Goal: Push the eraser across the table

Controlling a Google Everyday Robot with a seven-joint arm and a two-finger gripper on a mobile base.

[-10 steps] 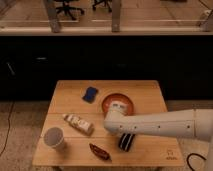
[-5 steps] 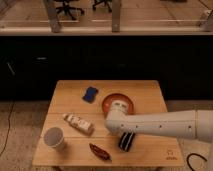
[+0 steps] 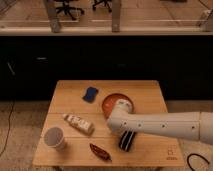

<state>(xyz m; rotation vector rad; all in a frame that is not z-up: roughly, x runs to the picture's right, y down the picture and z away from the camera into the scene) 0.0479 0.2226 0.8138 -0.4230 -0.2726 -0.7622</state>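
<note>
The eraser (image 3: 127,141), a black oblong block with pale stripes, lies on the light wooden table (image 3: 150,92) near its front edge, right of centre. My white arm reaches in from the right, and the gripper (image 3: 119,131) sits at the arm's end right over the eraser's upper end, seemingly touching it. The arm's body hides the fingers and the top part of the eraser.
An orange bowl (image 3: 111,102) sits just behind the arm. A small blue pad (image 3: 90,94) lies at the back left. A bottle, a pale cup (image 3: 54,138) and a dark red wrapped item (image 3: 100,151) lie at the front left. A logo (image 3: 171,154) marks the front right corner.
The arm end has shifted very slightly; the eraser stays in about the same place near the front edge.
</note>
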